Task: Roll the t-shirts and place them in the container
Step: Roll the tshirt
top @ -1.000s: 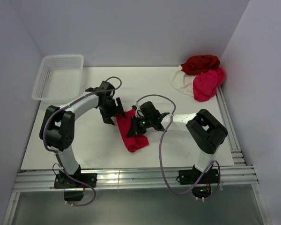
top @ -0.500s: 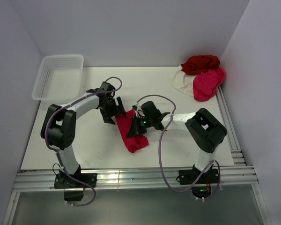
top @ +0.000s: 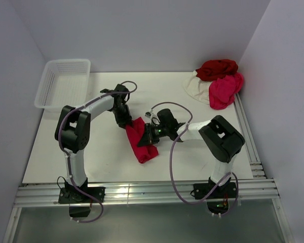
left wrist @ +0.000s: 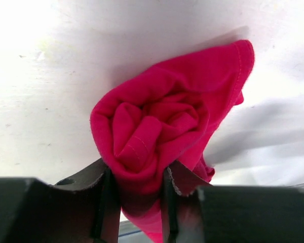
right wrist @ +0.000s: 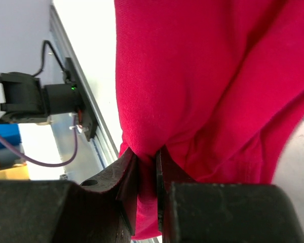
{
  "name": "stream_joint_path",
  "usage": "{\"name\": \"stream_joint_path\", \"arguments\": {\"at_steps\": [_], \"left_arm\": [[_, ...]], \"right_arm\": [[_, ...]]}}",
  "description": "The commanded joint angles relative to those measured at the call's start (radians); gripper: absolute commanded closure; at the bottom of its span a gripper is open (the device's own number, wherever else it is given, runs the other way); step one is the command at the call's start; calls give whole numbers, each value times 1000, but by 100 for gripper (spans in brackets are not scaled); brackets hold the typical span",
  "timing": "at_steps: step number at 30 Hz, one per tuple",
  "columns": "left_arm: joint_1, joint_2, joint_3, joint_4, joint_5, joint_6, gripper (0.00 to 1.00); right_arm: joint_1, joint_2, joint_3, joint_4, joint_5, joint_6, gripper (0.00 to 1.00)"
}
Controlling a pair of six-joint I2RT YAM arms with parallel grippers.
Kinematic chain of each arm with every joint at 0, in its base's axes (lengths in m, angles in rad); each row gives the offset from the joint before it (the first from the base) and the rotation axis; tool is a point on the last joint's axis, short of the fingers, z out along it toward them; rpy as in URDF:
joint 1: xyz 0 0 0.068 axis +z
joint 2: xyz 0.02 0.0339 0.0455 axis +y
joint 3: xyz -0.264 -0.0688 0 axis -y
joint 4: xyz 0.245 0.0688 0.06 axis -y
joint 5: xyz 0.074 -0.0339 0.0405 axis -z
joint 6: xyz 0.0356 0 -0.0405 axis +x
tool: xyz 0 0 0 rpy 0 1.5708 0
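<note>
A bright crimson t-shirt (top: pixel 142 143) lies folded into a long strip at the middle of the table, its far end curled into a roll (left wrist: pixel 162 121). My left gripper (top: pixel 127 121) is shut on that rolled end, its jaws pinching a thick fold of cloth (left wrist: pixel 139 177). From the right, my right gripper (top: pixel 148 135) is shut on the strip's side edge (right wrist: pixel 147 172), with cloth squeezed between its jaws. More t-shirts, dark red (top: pixel 217 68), pink (top: pixel 224 90) and cream white (top: pixel 196 86), lie heaped at the far right corner.
A white mesh basket (top: pixel 64 83) stands at the far left corner. A metal rail (top: pixel 142 192) runs along the near edge and another (top: pixel 245 131) along the right side. Walls close in the table on three sides.
My left gripper was open beside the far end of the crimson t-shirt; it has moved in and shut on the rolled end. The right gripper kept its hold and shifted slightly left.
</note>
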Motion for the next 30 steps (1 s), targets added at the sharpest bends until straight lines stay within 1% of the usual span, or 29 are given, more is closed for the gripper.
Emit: {"name": "stream_joint_path", "arguments": {"at_steps": [1,2,3,9,12,16,17,19,20,22,23,24,25,27,30], "left_arm": [[8,47,116,-135,-95,63,91],[8,76,133,-199,-103,80,97],[8,89,154,-227,-106,88,100],[-1,170,198,-326,-120,122,100],[-7,198,211,-347,-112,125,100],[-16,201,224,-378,-115,122,100],[-22,196,222,-387,-121,119,100],[-25,186,210,-396,-131,117,100],[-27,176,202,-396,-137,116,100],[-28,169,181,-393,-141,114,100],[-28,164,175,-393,-147,111,100],[-28,163,169,-395,-151,109,100],[-30,161,165,-393,-152,109,100],[-32,163,167,-398,-155,108,100],[-42,169,173,-401,-158,106,100]], "right_arm": [[-14,39,-45,124,-139,50,100],[-15,48,-48,129,-149,57,100],[-14,57,-48,138,-156,64,100],[-17,129,-60,192,-186,105,100],[-18,143,-53,186,-195,104,100],[-18,131,-48,128,-213,75,96],[-17,120,-49,105,-196,43,90],[-15,76,-66,63,-175,28,77],[-15,57,-72,52,-161,15,69],[-9,4,-89,17,-123,4,62],[-5,-13,-91,-1,-107,-10,56],[0,-42,-89,-44,-74,-19,52],[8,-61,-89,-67,-51,-25,50],[37,-113,-86,-125,18,-48,32],[69,-176,-80,-173,67,-58,31]]}}
